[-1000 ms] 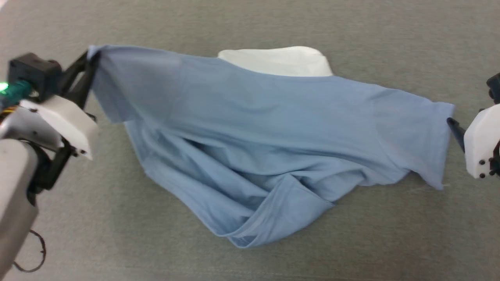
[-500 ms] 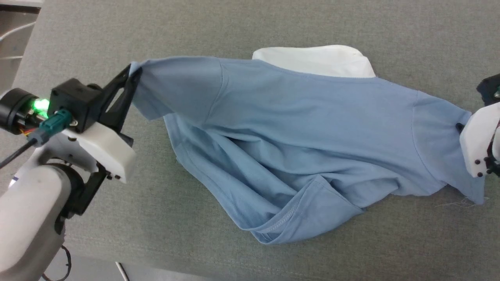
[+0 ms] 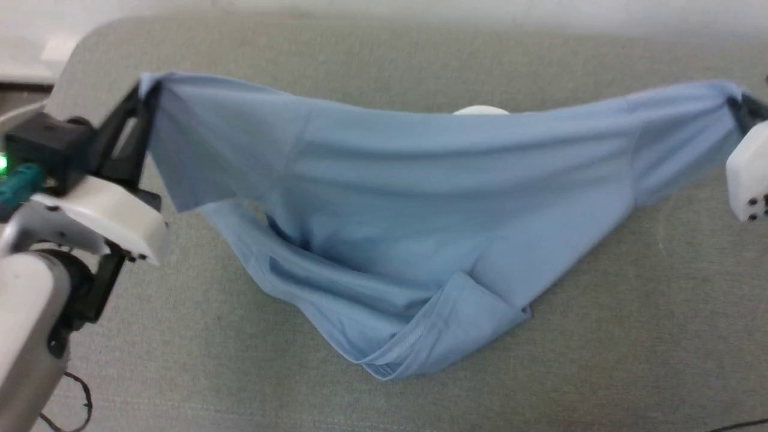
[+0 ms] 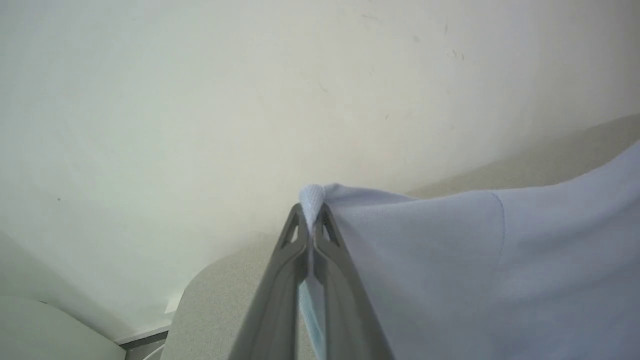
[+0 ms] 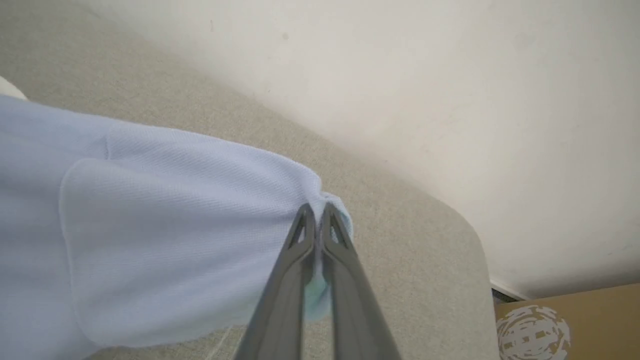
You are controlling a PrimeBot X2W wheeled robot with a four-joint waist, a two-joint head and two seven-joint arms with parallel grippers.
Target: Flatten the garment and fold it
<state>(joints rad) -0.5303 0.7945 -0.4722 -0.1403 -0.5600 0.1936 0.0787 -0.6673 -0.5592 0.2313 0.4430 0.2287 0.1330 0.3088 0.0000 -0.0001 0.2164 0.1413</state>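
The garment (image 3: 408, 204), a light blue short-sleeved shirt, hangs stretched between my two grippers above the grey table, its lower body sagging to the surface. A sliver of its white collar (image 3: 480, 110) peeks over the top edge. My left gripper (image 3: 144, 96) is shut on the left sleeve's tip, seen close up as pinched cloth (image 4: 312, 200) between the left gripper (image 4: 311, 215). My right gripper (image 3: 737, 103) is shut on the right sleeve's edge, and the right wrist view shows the sleeve (image 5: 190, 220) clamped in the right gripper (image 5: 316, 212).
The grey padded table (image 3: 630, 336) spreads under the shirt, with rounded far corners. A pale wall rises behind it. A brown cardboard box (image 5: 570, 325) stands beyond the table's right corner. A dark cable (image 3: 72, 396) loops at the lower left.
My right gripper has shut on the right sleeve. Both grippers have lifted the sleeves, so the shirt hangs taut between them. The camera has also shifted.
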